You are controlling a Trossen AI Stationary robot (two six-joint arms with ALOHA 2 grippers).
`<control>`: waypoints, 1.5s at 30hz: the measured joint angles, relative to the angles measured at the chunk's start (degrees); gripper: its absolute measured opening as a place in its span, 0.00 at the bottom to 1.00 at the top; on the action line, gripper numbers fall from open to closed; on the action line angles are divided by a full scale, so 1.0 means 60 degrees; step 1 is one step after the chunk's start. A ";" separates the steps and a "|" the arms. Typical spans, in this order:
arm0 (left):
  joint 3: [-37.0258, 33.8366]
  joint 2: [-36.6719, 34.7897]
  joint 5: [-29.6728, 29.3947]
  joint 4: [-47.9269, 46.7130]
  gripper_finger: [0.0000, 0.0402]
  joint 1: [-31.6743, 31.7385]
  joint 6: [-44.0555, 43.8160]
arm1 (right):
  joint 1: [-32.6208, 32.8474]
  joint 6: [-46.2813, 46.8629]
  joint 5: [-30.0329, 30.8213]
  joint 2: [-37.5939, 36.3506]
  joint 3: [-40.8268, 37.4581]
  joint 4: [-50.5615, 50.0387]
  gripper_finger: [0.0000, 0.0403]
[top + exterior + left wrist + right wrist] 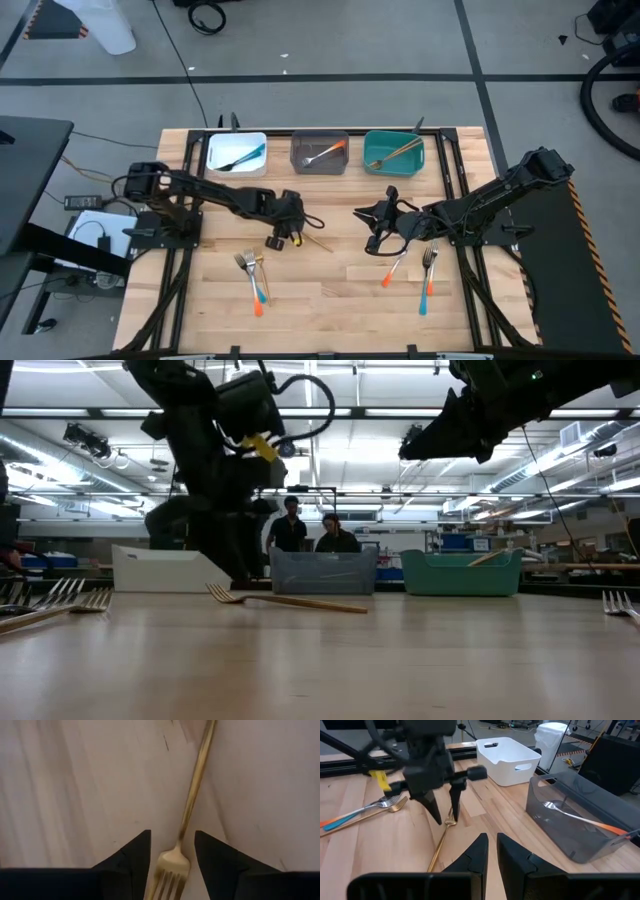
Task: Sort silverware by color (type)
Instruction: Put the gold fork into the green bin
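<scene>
Jaws of my left gripper [172, 857] are spread around the thin gold metal fork [192, 800] lying mid-worktop [330, 290]. My right gripper [491, 851], jaws almost together, hangs just right of it.

At the bottom of the frame the left gripper [172, 857] shows its two dark fingers [131, 860] spread apart, one at lower centre-left and one at lower centre-right, each tapering to a point that aims upward. Between them lies a gold fork [187, 815] on the pale wooden table [75, 785]: its head and tines sit in the gap at the bottom centre, and its slim handle runs up and slightly rightward to the top edge of the frame. The fork's neck passes clear of both fingertips, with a sliver of table visible on each side.
</scene>
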 joint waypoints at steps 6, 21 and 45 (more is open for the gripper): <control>0.0003 0.0536 -0.0005 0.0098 0.40 -0.0028 -0.0003 | 0.0000 0.0000 0.0000 0.0000 0.0000 -0.0007 0.12; 0.0026 0.0720 0.0565 0.0131 0.04 -0.0089 -0.0351 | 0.0000 0.0004 -0.0192 0.0000 0.0000 0.0138 0.12; -0.0018 0.0483 -0.2721 0.1292 0.04 -0.0826 -0.1173 | -0.0140 -0.0702 -0.0169 0.0000 0.0000 0.0068 0.12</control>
